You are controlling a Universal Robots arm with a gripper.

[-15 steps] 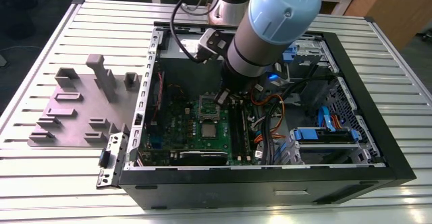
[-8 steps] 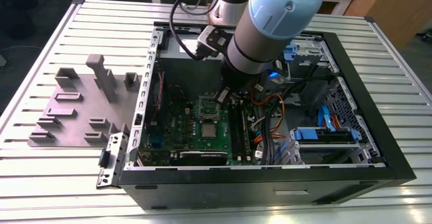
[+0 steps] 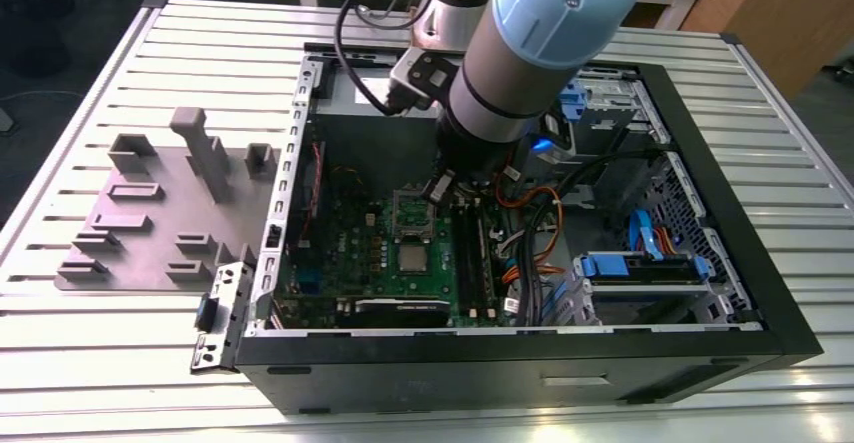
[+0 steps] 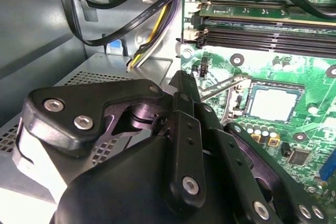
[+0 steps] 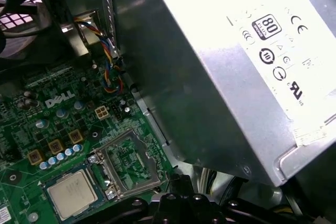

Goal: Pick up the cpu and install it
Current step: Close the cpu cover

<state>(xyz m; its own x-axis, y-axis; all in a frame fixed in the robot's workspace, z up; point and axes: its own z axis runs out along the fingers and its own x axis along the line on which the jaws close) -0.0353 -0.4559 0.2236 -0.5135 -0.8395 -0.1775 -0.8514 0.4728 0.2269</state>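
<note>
Cpu lying flat in its socket on the green motherboard, metal top up, square with no long axis, socket frame hinged open beside it, end effector just above, fingers shut

The arm slants down from the top of the exterior view, its pale blue joint uppermost and its dark wrist lowest. In the second wrist view the black gripper shows its linkages and bolts, and the jaws stand drawn together at a narrow tip, nothing between them.
</note>
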